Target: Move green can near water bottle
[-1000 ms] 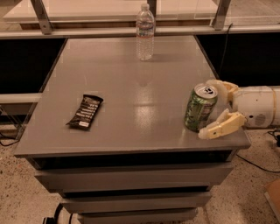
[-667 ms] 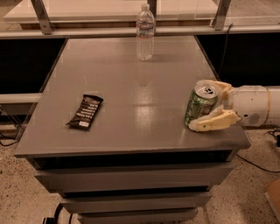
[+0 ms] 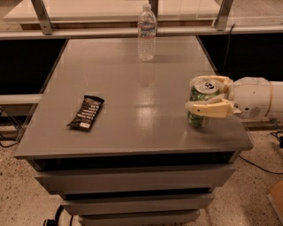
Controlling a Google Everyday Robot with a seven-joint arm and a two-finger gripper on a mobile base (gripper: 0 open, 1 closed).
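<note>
The green can (image 3: 203,89) stands near the right front edge of the grey table (image 3: 119,70). My gripper (image 3: 193,94) reaches in from the right and is closing around the can: one cream finger lies across its front, the other behind its top. The can looks upright, with its base at the table surface. The water bottle (image 3: 147,33) stands upright at the back middle of the table, far from the can and the gripper.
A black snack bar wrapper (image 3: 86,113) lies on the left front part of the table. Drawers sit below the table top. A rail and a pale counter (image 3: 110,9) run behind the table. The table's right edge is just under my wrist.
The near finger swung in from an open, angled stance and is closing toward the can's front. The can stayed in about the same place.
</note>
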